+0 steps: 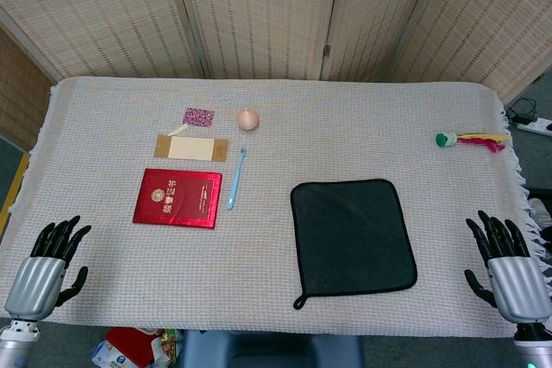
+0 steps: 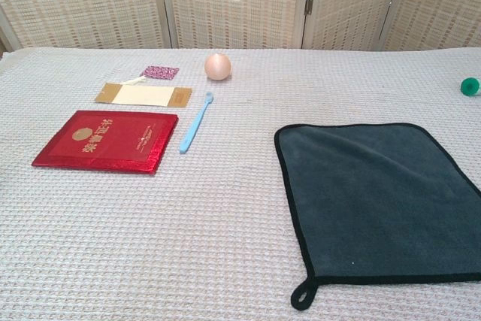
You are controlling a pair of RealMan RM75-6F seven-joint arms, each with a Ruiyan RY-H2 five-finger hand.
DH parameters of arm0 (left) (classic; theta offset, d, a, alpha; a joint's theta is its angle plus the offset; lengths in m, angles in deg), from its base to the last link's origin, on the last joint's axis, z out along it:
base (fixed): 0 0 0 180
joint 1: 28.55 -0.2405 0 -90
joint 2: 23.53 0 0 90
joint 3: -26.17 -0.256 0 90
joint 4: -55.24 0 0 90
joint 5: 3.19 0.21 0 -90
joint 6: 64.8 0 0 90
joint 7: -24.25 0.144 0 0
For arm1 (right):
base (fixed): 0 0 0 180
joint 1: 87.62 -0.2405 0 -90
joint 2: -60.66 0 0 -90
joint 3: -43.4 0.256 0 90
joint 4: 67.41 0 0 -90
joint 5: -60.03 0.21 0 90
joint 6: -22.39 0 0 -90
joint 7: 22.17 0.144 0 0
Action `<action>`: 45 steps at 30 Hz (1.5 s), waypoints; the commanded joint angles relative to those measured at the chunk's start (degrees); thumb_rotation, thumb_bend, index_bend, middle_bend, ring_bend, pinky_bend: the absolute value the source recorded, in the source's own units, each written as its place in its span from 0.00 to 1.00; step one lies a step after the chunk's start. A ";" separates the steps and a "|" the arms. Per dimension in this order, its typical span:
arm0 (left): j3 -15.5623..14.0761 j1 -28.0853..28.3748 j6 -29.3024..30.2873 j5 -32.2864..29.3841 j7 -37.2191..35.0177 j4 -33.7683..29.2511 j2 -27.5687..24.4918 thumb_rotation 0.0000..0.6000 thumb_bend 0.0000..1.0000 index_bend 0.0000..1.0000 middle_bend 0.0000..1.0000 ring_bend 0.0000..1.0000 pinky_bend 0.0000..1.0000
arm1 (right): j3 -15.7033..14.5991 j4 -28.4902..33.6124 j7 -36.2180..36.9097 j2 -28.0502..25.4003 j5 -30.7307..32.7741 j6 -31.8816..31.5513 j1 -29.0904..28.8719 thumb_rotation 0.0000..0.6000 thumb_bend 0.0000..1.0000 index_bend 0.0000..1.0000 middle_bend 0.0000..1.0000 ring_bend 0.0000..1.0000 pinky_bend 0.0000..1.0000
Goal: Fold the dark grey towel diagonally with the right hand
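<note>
The dark grey towel (image 1: 353, 238) lies flat and unfolded in the lower centre-right of the head view, its hanging loop (image 2: 302, 296) at the near left corner, so the fold appears not yet begun. The right hand (image 1: 507, 266) rests at the lower right, the left hand (image 1: 47, 263) at the lower left, both with fingers spread and holding nothing. The next move likely calls for the right hand to pinch one towel corner and carry it across to the opposite corner.
</note>
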 commanded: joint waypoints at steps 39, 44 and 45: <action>3.12 -0.81 2.51 -3.88 -8.99 0.30 -3.41 1.00 0.54 0.13 0.05 0.00 0.00 | 18.72 -36.97 -18.25 37.38 33.01 54.76 -54.85 1.00 0.38 0.40 0.00 0.00 0.00; 3.63 -0.71 2.25 -4.74 -9.88 0.91 -3.56 1.00 0.54 0.13 0.05 0.00 0.00 | 17.96 -43.01 -16.27 40.83 32.98 56.94 -57.22 1.00 0.38 0.43 0.00 0.00 0.00; 3.68 -0.69 2.20 -4.80 -10.16 0.94 -3.57 1.00 0.54 0.13 0.05 0.00 0.00 | 17.84 -43.90 -15.83 41.37 32.82 57.22 -57.54 1.00 0.38 0.43 0.00 0.00 0.00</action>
